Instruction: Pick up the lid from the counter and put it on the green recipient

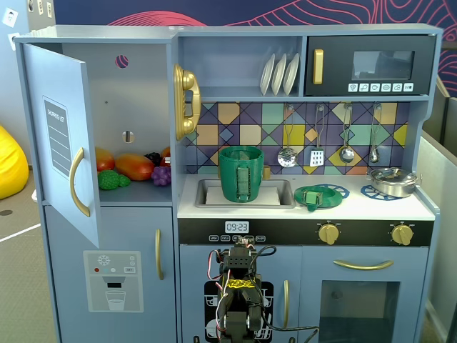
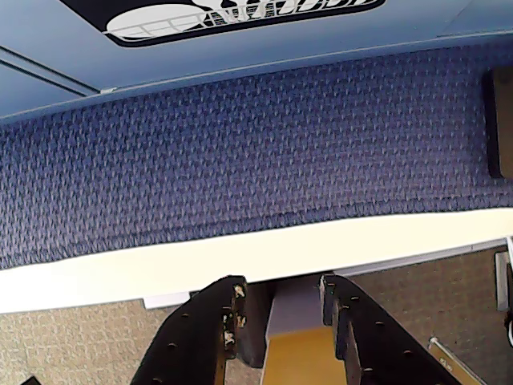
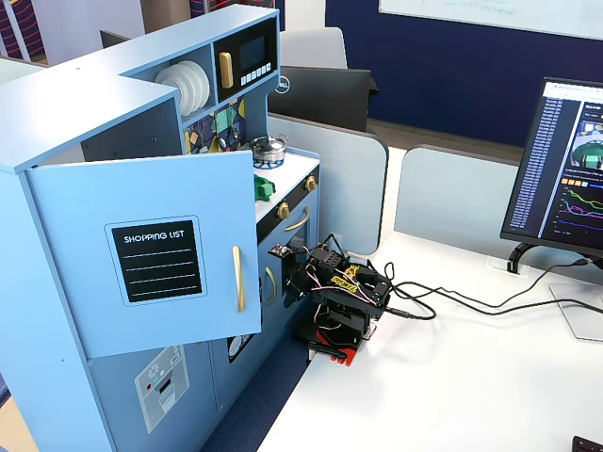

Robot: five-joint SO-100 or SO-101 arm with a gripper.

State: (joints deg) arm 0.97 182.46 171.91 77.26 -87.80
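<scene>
Fixed view, door label (image 3: 156, 263) "SHOPPING LIST", clock (image 1: 237, 226) "09:23"

gripper (image 2: 279, 298): two dark fingers parted at bottom edge, nothing between | below: blue carpet (image 2: 240, 152); white table edge (image 2: 160, 273)

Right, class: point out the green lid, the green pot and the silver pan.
green lid (image 1: 312, 196), a fixed view, on its flat top.
green pot (image 1: 240, 174), a fixed view, on its front wall.
silver pan (image 1: 391, 182), a fixed view, on its shiny side.
</scene>
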